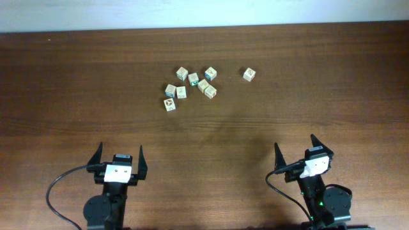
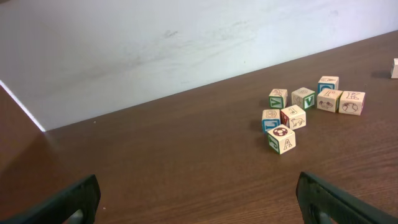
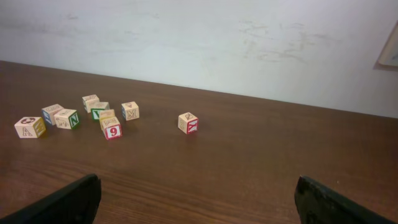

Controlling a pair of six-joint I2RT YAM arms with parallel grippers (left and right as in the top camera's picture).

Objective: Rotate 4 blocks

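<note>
The small pale wooden cubes with printed faces (image 1: 193,78) sit bunched on the dark brown wooden table (image 1: 77,83), just left of one stray cube (image 1: 249,75). Nearer me than that stray cube, and well apart from it, my left gripper (image 1: 119,148) and right gripper (image 1: 294,141) gape wide, holding nothing. I judge no rotation begun, with all four turns left to do.

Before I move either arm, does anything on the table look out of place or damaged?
One lone block sits apart, to the right of the other eight blocks, which lie loosely clustered and turned at mixed angles. Nothing looks damaged or spilled.
</note>
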